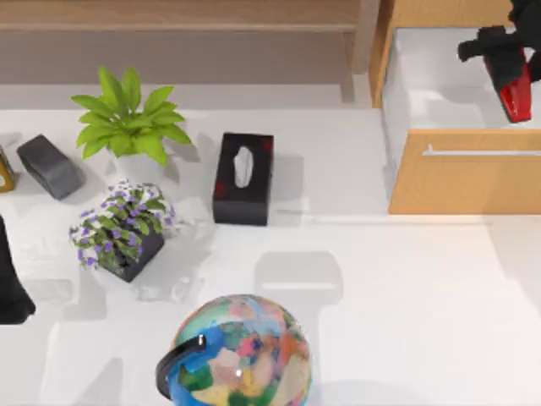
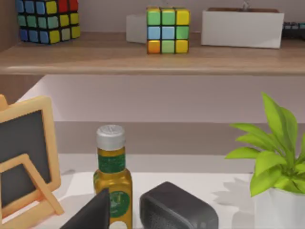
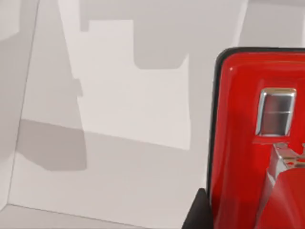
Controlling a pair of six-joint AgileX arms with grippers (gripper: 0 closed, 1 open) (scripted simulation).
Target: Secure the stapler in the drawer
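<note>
The drawer [image 1: 463, 182] stands pulled open at the table's back right, its white inside [image 1: 431, 93] showing behind the orange-brown front and the silver bar handle [image 1: 482, 153]. My right gripper [image 1: 508, 69] hangs over the drawer's right part, shut on the red stapler [image 1: 516, 96], whose tapered end points toward the drawer front. In the right wrist view the stapler [image 3: 238, 143] looms close above the white drawer floor [image 3: 119, 119], with one dark fingertip [image 3: 197, 214] beside it. My left arm [image 1: 10, 283] is parked at the table's left edge.
A black tissue box [image 1: 243, 178] stands mid-table. A green plant [image 1: 127, 123], a purple-flowered plant [image 1: 122, 228] and a dark grey block [image 1: 49, 166] sit at the left, a globe [image 1: 241, 355] at the front. An oil bottle [image 2: 113, 181] and a shelf with cubes [image 2: 167, 29] lie behind.
</note>
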